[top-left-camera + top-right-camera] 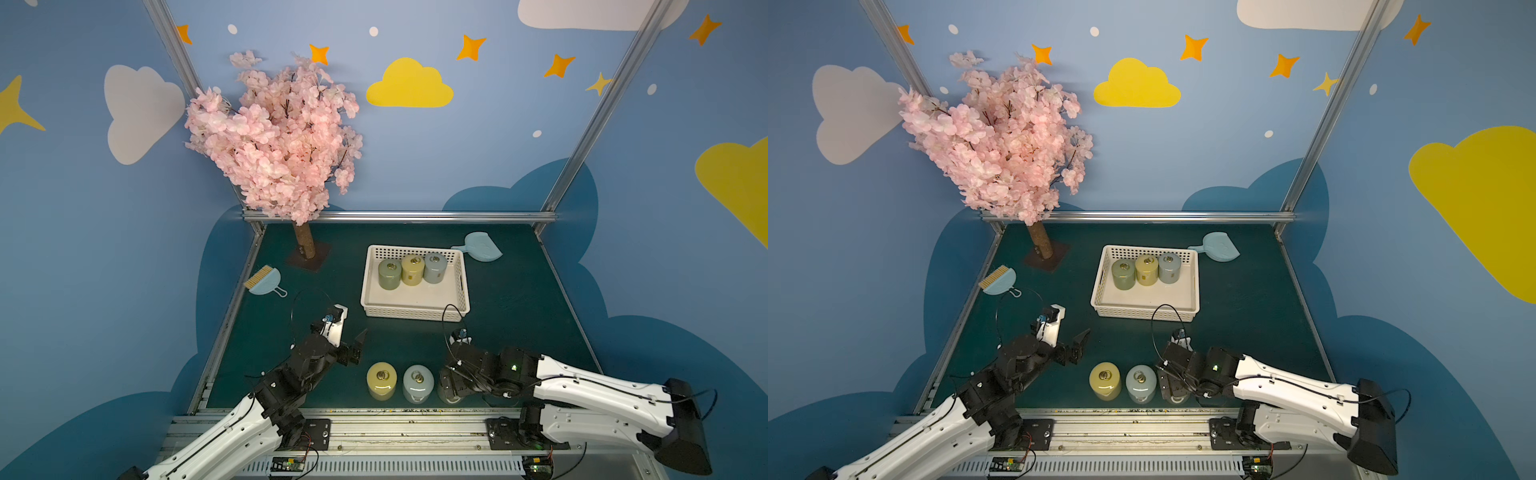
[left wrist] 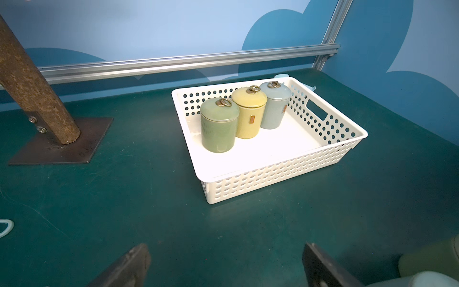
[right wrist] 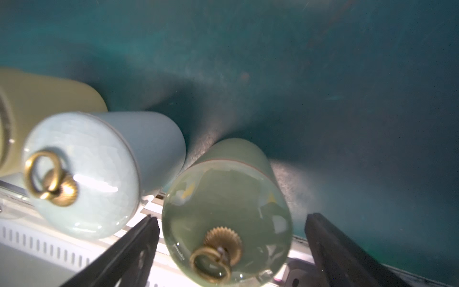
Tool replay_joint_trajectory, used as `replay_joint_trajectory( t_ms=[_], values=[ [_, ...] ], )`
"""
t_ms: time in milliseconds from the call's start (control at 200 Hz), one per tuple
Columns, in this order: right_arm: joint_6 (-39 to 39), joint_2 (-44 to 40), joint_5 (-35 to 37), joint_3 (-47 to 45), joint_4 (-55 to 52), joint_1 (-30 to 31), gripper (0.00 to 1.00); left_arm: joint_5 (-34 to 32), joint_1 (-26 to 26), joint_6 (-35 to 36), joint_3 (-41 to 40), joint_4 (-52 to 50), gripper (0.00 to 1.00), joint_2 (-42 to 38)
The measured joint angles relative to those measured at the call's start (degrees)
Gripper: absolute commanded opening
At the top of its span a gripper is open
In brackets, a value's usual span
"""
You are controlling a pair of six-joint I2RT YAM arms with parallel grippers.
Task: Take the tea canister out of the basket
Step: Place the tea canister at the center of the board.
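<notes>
Green tabletop (image 1: 519, 324), release step: right gripper (image 3: 232, 217) spread wide around standing green canister (image 3: 223, 188), left gripper (image 2: 224, 245) spread, empty; next lift clear, reach basket (image 1: 415, 311)

Left gripper (image 2: 224, 248), right gripper (image 3: 232, 217): jaws apart.

No legible writing anywhere, only small unreadable tan tags (image 2: 252, 119) on two canisters (image 2: 244, 129) in the basket (image 2: 273, 174).
</notes>
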Motion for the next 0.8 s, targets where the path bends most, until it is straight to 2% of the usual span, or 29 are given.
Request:
replay_joint_trajectory(
  t_ms=[190,365,616,801],
  values=[
    [-3.0,-5.7,3.3,1.0,-0.3,-1.9,0.98,0.7,0.0,0.0,-0.5,0.7,1.00,-0.2],
    [-8.7,-7.2,3.1,4.2,-0.3,-8.2,0.98,2.0,0.0,0.1,-0.6,1.9,1.00,1.2],
    [-19.6,-3.1,-0.4,8.7,0.6,-19.0,0.98,2.2,0.3,-0.2,-0.3,3.1,1.00,5.0],
    [-26.8,1.6,-4.1,11.3,3.9,-26.2,0.98,2.4,2.8,-1.8,1.3,4.7,1.00,9.7]
  ],
)
